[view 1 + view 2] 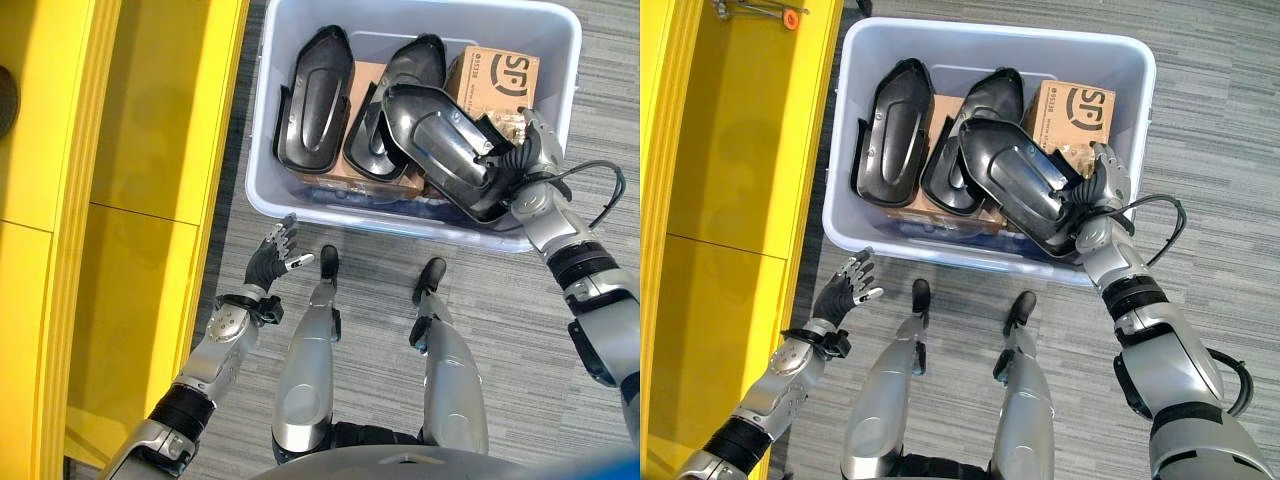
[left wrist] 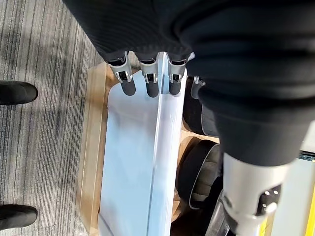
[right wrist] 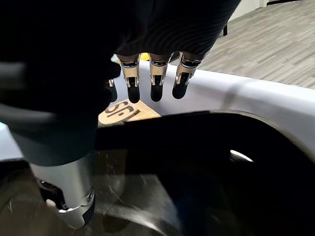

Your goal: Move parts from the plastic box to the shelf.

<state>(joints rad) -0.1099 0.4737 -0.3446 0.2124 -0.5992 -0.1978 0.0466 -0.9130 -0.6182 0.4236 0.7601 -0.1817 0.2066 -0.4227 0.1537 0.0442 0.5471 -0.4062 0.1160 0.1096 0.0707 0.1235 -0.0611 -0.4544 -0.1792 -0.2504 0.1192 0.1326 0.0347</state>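
Observation:
A pale plastic box (image 1: pixel 400 226) stands on the floor ahead, with several black moulded parts and cardboard cartons inside. One black part (image 1: pixel 440 140) lies tilted on top of the others, its near end at the box's right near corner. My right hand (image 1: pixel 528 165) is at that end, fingers and thumb over the part (image 3: pixel 197 162). The fingers (image 3: pixel 156 84) reach past it toward the box wall (image 3: pixel 256 98). My left hand (image 1: pixel 272 255) hovers open and empty above the floor just outside the box's near left rim (image 2: pixel 162 147). The yellow shelf (image 1: pixel 130 200) runs along the left.
Two more black parts (image 1: pixel 315 100) (image 1: pixel 405 65) lie face up in the box beside a printed cardboard carton (image 1: pixel 500 80). A small metal item with an orange knob (image 1: pixel 760 12) lies on the shelf's far end. Grey carpet (image 1: pixel 520 330) surrounds the box.

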